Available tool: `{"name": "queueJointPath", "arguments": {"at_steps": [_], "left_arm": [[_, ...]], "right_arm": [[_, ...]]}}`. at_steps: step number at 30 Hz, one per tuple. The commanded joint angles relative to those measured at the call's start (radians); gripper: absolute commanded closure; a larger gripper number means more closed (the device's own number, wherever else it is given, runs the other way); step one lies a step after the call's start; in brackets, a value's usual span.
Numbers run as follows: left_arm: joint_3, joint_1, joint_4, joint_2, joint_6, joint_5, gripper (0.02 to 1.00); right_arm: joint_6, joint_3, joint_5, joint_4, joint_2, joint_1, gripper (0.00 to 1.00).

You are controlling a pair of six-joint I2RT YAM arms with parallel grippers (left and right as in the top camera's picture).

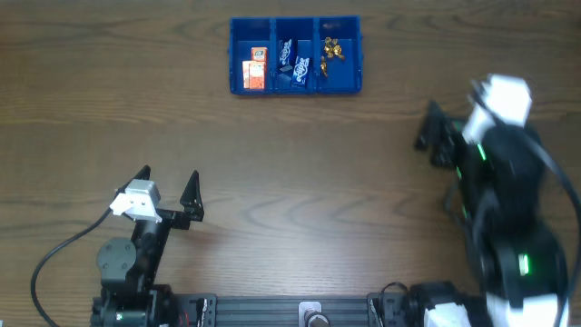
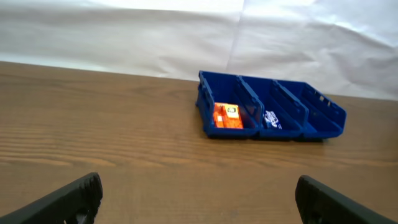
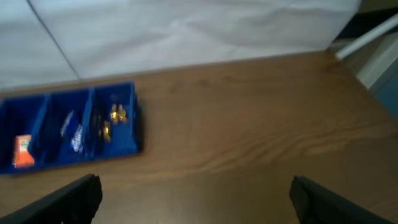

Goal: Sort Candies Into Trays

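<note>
The blue tray (image 1: 234, 56) stands at the far middle of the bench (image 1: 300, 182). Its three compartments hold orange candies (image 1: 255, 71) at the left, blue-wrapped candies (image 1: 292, 64) in the middle and gold candies (image 1: 332, 53) at the right. My left jaws are spread wide and hold nothing, at the near left and well apart from the tray, and my right jaws are also wide and empty, at the bench's right side.

Brown wood-grain counter (image 1: 300, 163) under me. Creased white sheet (image 2: 124, 34) stands along its far edge. Beyond one counter corner I see a slanted white bar (image 3: 368, 38).
</note>
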Motion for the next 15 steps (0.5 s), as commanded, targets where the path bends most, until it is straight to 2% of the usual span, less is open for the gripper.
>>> {"name": "queueJointPath", "arguments": {"at_steps": [1,5,10,15], "left_arm": [[-0.023,0.003,-0.027,-0.007,0.010,0.018,0.020],[-0.023,0.003,-0.027,-0.007,0.010,0.018,0.020],[-0.023,0.003,-0.027,-0.007,0.010,0.018,0.020],[-0.023,0.003,-0.027,-0.007,0.010,0.018,0.020]], "right_arm": [[-0.072,-0.294,-0.129,0.105,-0.291,-0.104,0.003],[-0.072,-0.504,-0.215,0.196,-0.468,-0.103,0.003],[-0.150,-0.649,-0.242,0.301,-0.628,-0.103,0.003],[-0.153,-0.810,-0.274,0.404,-0.771,-0.102,0.003]]}}
